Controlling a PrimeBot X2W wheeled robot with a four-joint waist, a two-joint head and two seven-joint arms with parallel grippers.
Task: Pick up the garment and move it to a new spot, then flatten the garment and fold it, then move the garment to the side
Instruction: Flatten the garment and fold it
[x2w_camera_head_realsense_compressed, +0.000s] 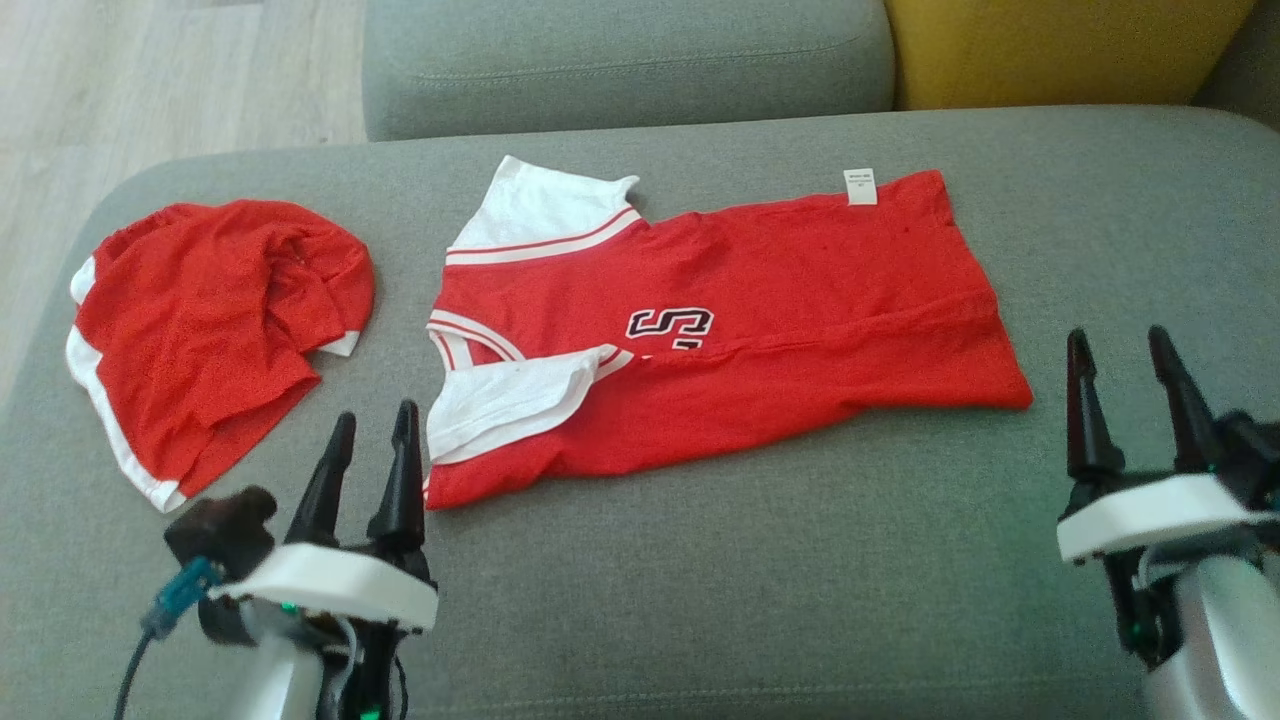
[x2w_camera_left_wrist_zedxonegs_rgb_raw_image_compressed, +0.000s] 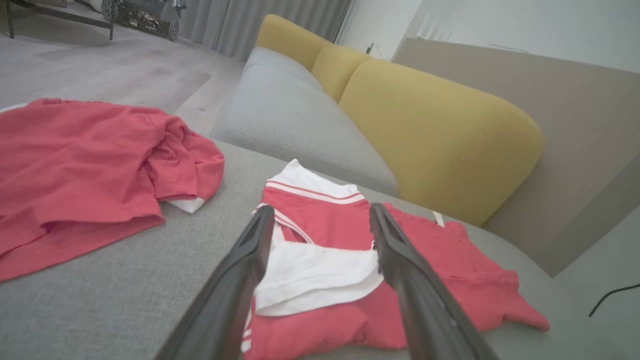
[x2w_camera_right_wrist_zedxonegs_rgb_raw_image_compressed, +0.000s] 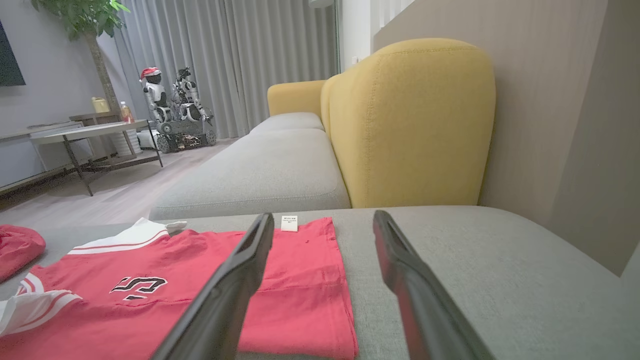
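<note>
Lying flat across the middle of the grey seat cushion is the red jersey, collar end toward my left and hem end toward my right. Its near long edge is folded up over the body, and the fold cuts across the black letter S. The near white sleeve is turned in on top of the red cloth. The far white sleeve points away from me. A white label sits on the far edge near the hem. My left gripper has its two dark fingers spread wide with nothing between them, tips just beside the near sleeve. My right gripper is equally wide and empty, just off the hem corner and clear of the cloth. A second, crumpled red garment lies apart at my far left.
</note>
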